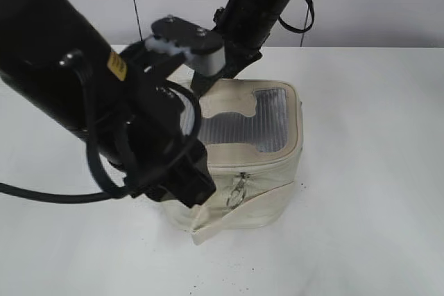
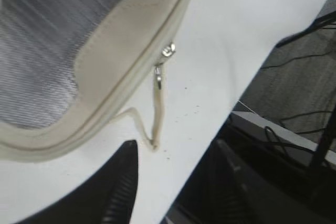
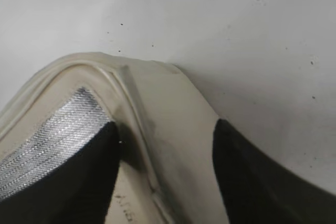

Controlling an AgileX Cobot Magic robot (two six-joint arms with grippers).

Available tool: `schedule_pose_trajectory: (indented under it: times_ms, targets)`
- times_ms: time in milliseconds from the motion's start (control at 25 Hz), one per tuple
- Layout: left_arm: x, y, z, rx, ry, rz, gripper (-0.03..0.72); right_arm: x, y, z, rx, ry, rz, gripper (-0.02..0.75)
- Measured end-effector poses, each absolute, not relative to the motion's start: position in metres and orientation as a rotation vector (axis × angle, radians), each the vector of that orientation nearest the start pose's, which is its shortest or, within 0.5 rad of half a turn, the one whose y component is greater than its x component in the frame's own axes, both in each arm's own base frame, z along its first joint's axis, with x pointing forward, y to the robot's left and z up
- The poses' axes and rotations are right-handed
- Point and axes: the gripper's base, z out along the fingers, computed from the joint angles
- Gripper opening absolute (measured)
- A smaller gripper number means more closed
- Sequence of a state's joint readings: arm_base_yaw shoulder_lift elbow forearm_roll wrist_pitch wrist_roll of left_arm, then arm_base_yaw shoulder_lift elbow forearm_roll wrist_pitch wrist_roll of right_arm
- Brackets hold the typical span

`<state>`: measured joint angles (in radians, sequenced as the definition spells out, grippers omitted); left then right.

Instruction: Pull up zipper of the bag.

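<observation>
The cream bag stands mid-table, its grey mesh top facing up. The zipper runs round the lid rim, with two silver ring pulls hanging at the front. In the left wrist view the pulls sit on the rim above a thin cream strap. My left gripper is open and empty over bare table just in front of the bag; it also shows in the exterior view. My right gripper is open and straddles the bag's rear rim, one finger over the mesh, one outside.
The white table carries small dark specks. Its front edge shows in the left wrist view, with a black frame and cables beyond it. A pale wall stands behind.
</observation>
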<state>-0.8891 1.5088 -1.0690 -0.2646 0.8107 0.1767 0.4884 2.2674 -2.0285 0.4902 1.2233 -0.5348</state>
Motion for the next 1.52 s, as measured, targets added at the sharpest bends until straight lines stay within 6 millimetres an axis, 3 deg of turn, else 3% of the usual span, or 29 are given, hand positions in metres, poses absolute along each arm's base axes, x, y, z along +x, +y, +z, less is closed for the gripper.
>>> schedule_pose_trajectory:
  times_ms: [120, 280, 520, 680, 880, 1080, 1360, 1520]
  targets:
    - [0.179, -0.236, 0.274, 1.250, 2.406, -0.443, 0.359, 0.407, 0.257, 0.223, -1.221, 2.598, 0.613, 0.526]
    - [0.198, -0.226, 0.286, 1.141, 2.366, -0.431, 0.370, 0.408, 0.244, 0.243, -1.198, 2.575, 0.533, 0.540]
    - [0.250, -0.204, 0.309, 0.892, 2.315, -0.397, 0.385, 0.421, 0.201, 0.272, -1.015, 2.580, 0.500, 0.543]
    - [0.286, -0.201, 0.307, 0.857, 2.308, -0.387, 0.386, 0.427, 0.171, 0.287, -0.878, 2.598, 0.488, 0.531]
    - [0.321, -0.220, 0.295, 0.909, 2.291, -0.451, 0.386, 0.413, 0.142, 0.293, -0.800, 2.649, 0.478, 0.503]
    - [0.349, -0.247, 0.281, 1.013, 2.278, -0.568, 0.393, 0.387, 0.119, 0.280, -0.729, 2.759, 0.518, 0.501]
    - [0.367, -0.280, 0.257, 1.190, 2.267, -0.817, 0.403, 0.345, 0.078, 0.260, -0.595, 2.875, 0.619, 0.501]
    - [0.374, -0.288, 0.244, 1.239, 2.291, -0.883, 0.404, 0.327, 0.069, 0.245, -0.554, 2.900, 0.621, 0.501]
